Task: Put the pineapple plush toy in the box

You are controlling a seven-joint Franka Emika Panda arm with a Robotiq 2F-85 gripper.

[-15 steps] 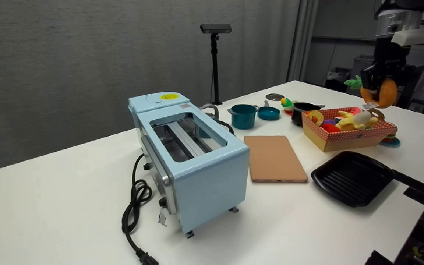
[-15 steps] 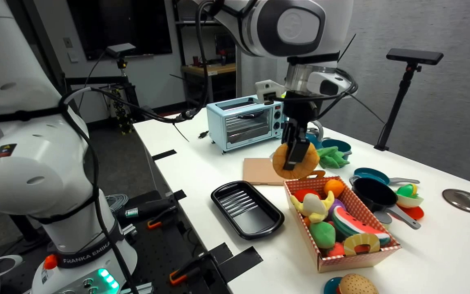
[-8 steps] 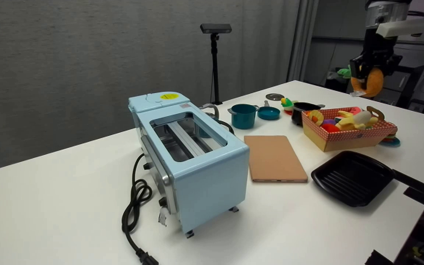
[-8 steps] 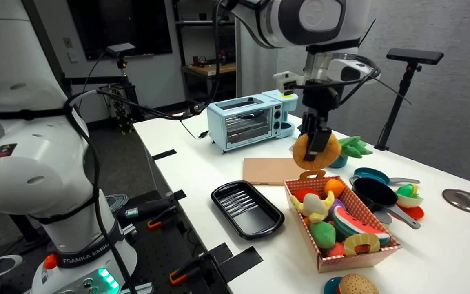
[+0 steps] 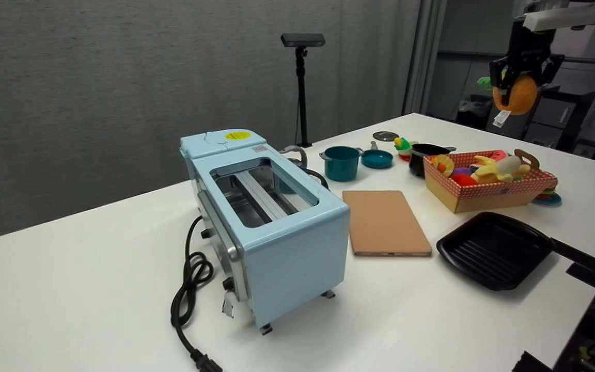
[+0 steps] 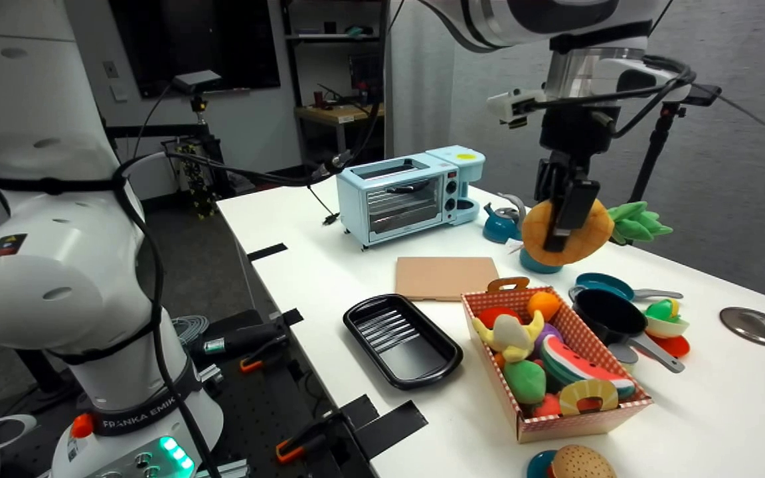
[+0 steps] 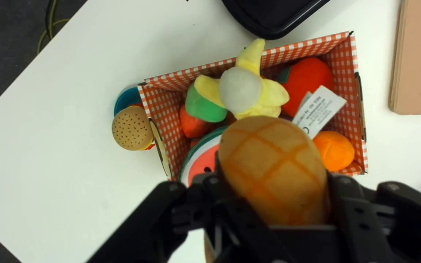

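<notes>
- The white Franka arm [image 6: 37, 279] rose at the far left of an exterior view.
- On the white table [image 6: 349, 279] stood a light-blue toaster oven [image 6: 402, 199], with a flat tan board [image 6: 445, 277] between it and a black ridged pan [image 6: 416, 358].
- A teal kettle [image 6: 501, 227] sat to the right of the light-blue toaster oven.
- The box [image 6: 582, 427], lined in red gingham, held, among others, a plush peeled banana [image 6: 509, 338], a plush orange [image 6: 544, 304] and a plush watermelon slice [image 6: 582, 362].
- The gripper [image 6: 558, 232] clasped the pineapple plush toy [image 6: 592, 232] by its orange-yellow body, the leafy green end pointing right.
- That toy hung in the air, outside the box and higher than its rim; whether squarely above, I could not tell.
- Just beside the box stood a black saucepan [image 6: 611, 322], near a teal frying pan [image 6: 605, 285]; a pot lid [image 6: 748, 330] lay well apart, farthest right.
</notes>
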